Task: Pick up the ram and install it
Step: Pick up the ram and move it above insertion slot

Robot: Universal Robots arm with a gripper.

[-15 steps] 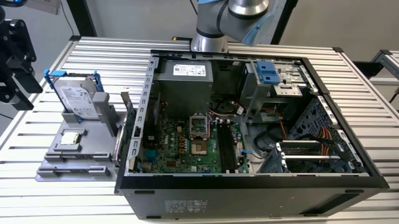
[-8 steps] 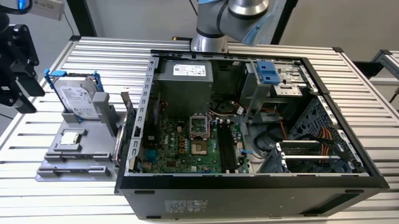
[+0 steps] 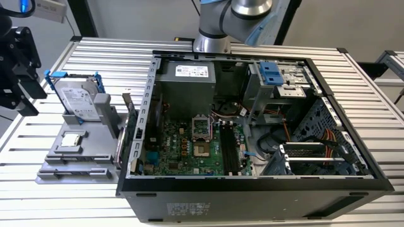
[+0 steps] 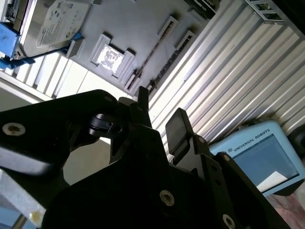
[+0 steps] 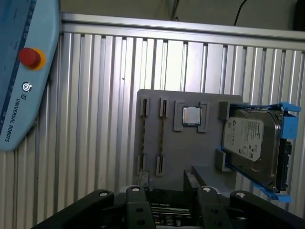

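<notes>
View over the parts station as I see it from the remote desk. The black two-finger gripper [image 5: 164,191] hangs over a flat grey plastic tray [image 5: 190,152]. Its fingers [image 4: 178,129] stand apart with nothing between them.

The ram [image 5: 161,138], a long thin green board seen edge-on, stands in the tray's second pair of slot holders, clear of the fingers.

- **On the same tray:** a small square silver processor chip [image 5: 191,115], and a silver hard drive [image 5: 252,143] in a blue plastic frame, which bears a white printed label.
- **Beside the tray:** a pale blue pendant [image 5: 24,71] with a red button and dark lettering lies on the ribbed aluminium worktop [image 5: 95,119].
- **In the exterior view:** an open black computer case [image 3: 252,194] lies on its side on the worktop, and a plain grey wall stands behind it.
</notes>
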